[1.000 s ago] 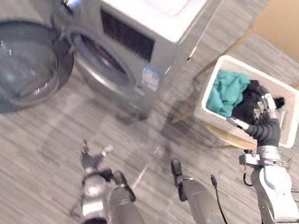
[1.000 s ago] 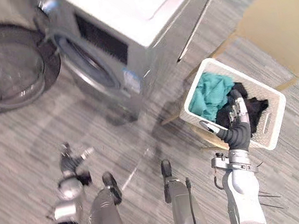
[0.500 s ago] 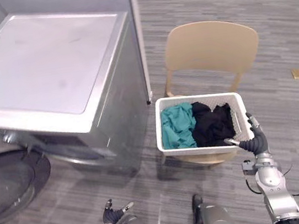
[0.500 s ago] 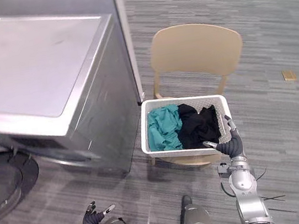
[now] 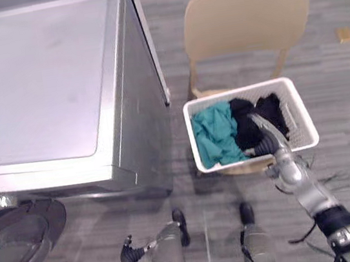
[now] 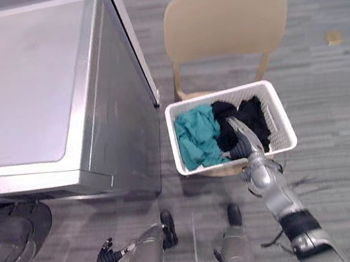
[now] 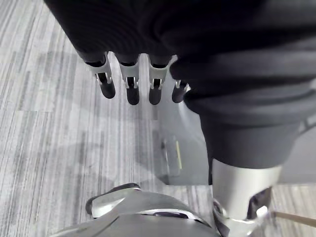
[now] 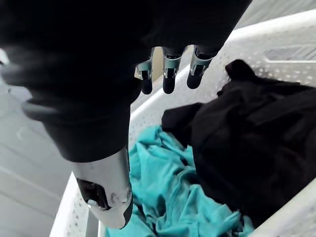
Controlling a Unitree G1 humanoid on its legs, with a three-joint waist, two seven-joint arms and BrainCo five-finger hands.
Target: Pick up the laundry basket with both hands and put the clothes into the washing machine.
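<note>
Your right hand [image 5: 266, 136] hovers over the clothes in the laundry basket [image 5: 190, 135], fingers straight and spread, holding nothing. The basket sits on the seat of the chair [image 5: 245, 23] at centre right of the head views. A teal garment [image 5: 215, 135] lies in its left half and a black garment [image 5: 255, 120] in its right half. Your left hand [image 7: 129, 84] hangs low at the bottom left, fingers relaxed and empty, well apart from the basket.

The main risk is a poor grasp of the clothes. If you close the right hand before the left has reached the far side, it will likely grasp a garment and the basket will stay on the seat.

The right hand is also over the black garment, not over the rim. Curl now and you may catch cloth, not plastic.

The basket's left wall stands near the side of the washing machine [image 5: 38, 85], so the left hand has a tight gap to enter and could knock the basket sideways.

The open door [image 5: 14, 238] lies at the lower left. Its opening is hidden from here, so carrying the load round could clip it.
</note>
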